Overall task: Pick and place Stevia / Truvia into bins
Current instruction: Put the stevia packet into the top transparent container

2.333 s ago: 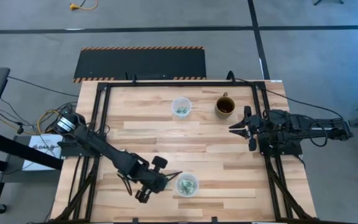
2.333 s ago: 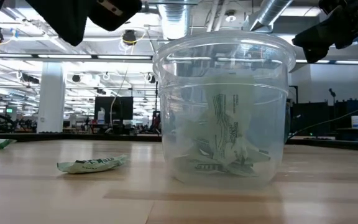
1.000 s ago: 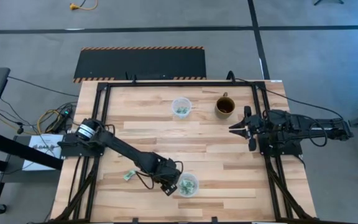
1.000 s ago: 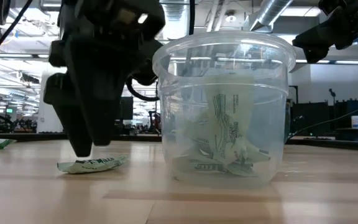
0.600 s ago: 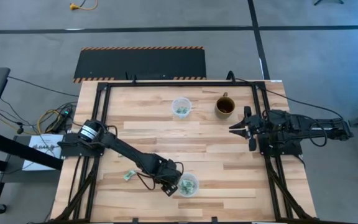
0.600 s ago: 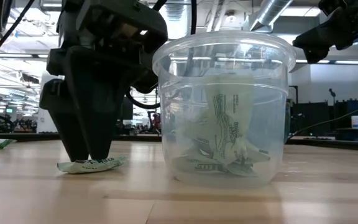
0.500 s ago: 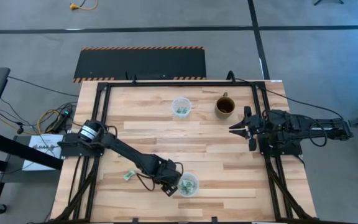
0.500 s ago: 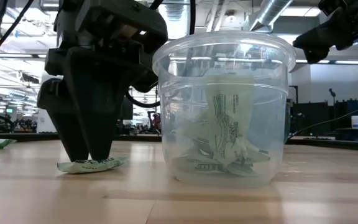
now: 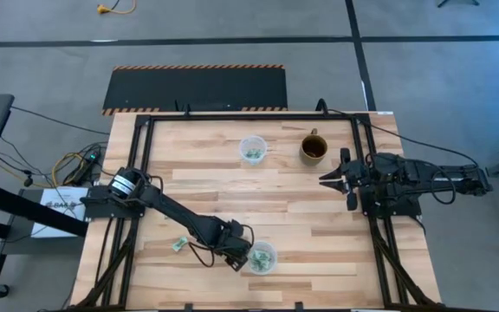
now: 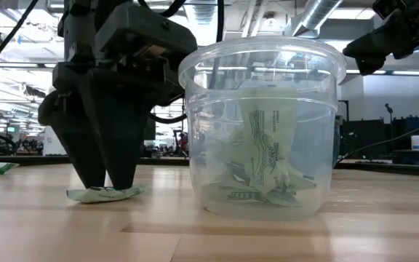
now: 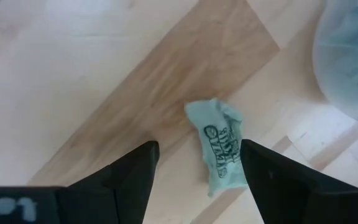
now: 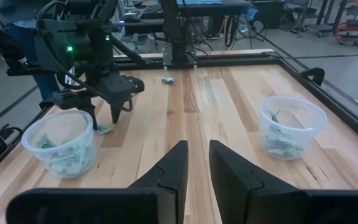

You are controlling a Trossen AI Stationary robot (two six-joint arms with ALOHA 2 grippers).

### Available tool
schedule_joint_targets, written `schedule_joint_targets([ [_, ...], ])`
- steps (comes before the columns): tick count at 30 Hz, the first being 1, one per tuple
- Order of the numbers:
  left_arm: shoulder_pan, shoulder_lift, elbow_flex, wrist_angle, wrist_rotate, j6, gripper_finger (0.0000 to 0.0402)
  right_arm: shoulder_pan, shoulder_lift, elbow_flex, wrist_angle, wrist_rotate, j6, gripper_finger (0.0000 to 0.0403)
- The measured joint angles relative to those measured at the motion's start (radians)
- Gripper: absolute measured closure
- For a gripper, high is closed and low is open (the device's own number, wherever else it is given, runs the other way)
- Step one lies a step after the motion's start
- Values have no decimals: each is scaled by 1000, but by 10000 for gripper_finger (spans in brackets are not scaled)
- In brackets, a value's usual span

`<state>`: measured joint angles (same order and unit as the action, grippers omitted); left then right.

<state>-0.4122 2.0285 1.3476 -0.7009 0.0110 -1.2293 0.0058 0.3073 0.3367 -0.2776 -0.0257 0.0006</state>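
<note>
The packet (image 11: 219, 145) lay flat on the table near its front edge, just beside the near cup (image 9: 262, 257), on that cup's left. The left claw (image 10: 105, 183) stood straight over it, fingers apart, one tip on each side and both down at the wood; in the left wrist view the packet sat between the fingers (image 11: 129, 168), nearer one than the other. Its long axis ran roughly along the gap rather than across it, so a squeeze would likely catch the narrow width. The left arm was plainly the nearer. The right claw (image 12: 194, 163) waited well apart at the table's right edge, fingers close together with a slim gap and nothing between them.

The packet was thin, crumpled paper — pale green with dark print, bulged in the middle. Both cups were clear, soft-walled plastic with whitish rims; the near one held several creased packets, and the far cup (image 9: 252, 148) sat by the back edge beside a brown mug (image 9: 313, 148). A second loose packet (image 9: 178, 244) lay further left. The table (image 9: 319, 234) was pale planked wood.
</note>
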Motion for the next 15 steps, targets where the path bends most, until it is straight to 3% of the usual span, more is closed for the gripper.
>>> schedule_joint_targets([
  [15, 9, 1, -2, -107, -66, -12, 168, 0, 0, 0, 0, 0, 0, 344],
])
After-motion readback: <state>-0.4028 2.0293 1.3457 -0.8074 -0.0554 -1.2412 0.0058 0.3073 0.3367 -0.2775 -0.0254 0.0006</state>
